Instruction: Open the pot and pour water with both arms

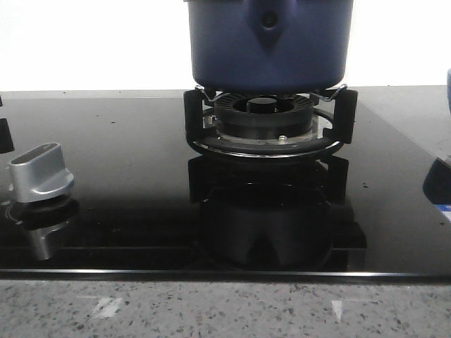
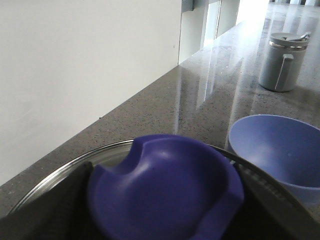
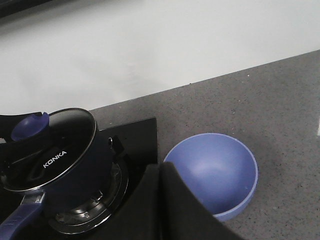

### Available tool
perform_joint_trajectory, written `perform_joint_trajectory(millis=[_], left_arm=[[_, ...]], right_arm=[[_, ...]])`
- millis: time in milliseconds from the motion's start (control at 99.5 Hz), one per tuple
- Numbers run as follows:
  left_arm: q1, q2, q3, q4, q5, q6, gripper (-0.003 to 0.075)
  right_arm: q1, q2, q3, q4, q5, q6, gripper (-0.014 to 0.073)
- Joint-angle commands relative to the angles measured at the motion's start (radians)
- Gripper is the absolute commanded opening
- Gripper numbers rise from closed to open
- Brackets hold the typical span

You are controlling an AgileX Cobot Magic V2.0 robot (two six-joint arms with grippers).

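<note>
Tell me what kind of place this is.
Most likely a kitchen counter. A dark blue pot sits on a gas burner in a black glass cooktop with a silver control knob, and a blue bowl rests on the speckled stone countertop beside it.

Kitchen counter with a built-in gas hob

A kitchen is indicated by a black glass cooktop [image 1: 127,155] set into a speckled grey stone countertop [image 3: 280,100], with a gas burner [image 1: 264,116] under a black pan support and a silver control knob [image 1: 41,172]. The pot [image 1: 268,42] is seen on the burner; a blue bowl [image 3: 212,172] and a grey lidded jar [image 2: 282,62] are seen on the counter by a white wall.
</note>
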Motion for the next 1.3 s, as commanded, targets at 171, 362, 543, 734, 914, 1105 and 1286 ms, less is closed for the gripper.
perform_joint_trajectory(millis=[171, 362, 543, 734, 914, 1105, 1286], left_arm=[[-0.007, -0.084, -0.039, -0.101, 0.030, -0.014, 0.0575], [0.019, -0.168, -0.039, -0.101, 0.027, -0.014, 0.0575], [0.064, -0.278, -0.021, -0.076, 0.027, -0.093, 0.0449], [0.092, -0.450, 0.108, 0.033, 0.025, -0.127, 0.0052], [0.093, -0.653, 0.312, 0.057, -0.043, -0.127, -0.0020], [0.093, -0.900, 0.583, 0.069, -0.265, -0.127, -0.0020], [0.093, -1.135, 0.793, 0.066, -0.386, -0.127, -0.0020]], right_arm=[[0.002, 0.008, 0.019, 0.010, -0.081, -0.010, -0.0069], [0.002, 0.008, 0.023, 0.010, -0.088, -0.010, -0.0069], [0.002, 0.003, 0.026, 0.008, -0.091, -0.090, -0.0069], [0.033, -0.072, 0.081, 0.010, -0.143, -0.159, -0.0069], [0.058, -0.210, 0.251, 0.000, -0.232, -0.216, -0.0069], [0.058, -0.385, 0.463, 0.000, -0.329, -0.215, -0.0070], [0.058, -0.482, 0.570, 0.000, -0.365, -0.215, -0.0070]])
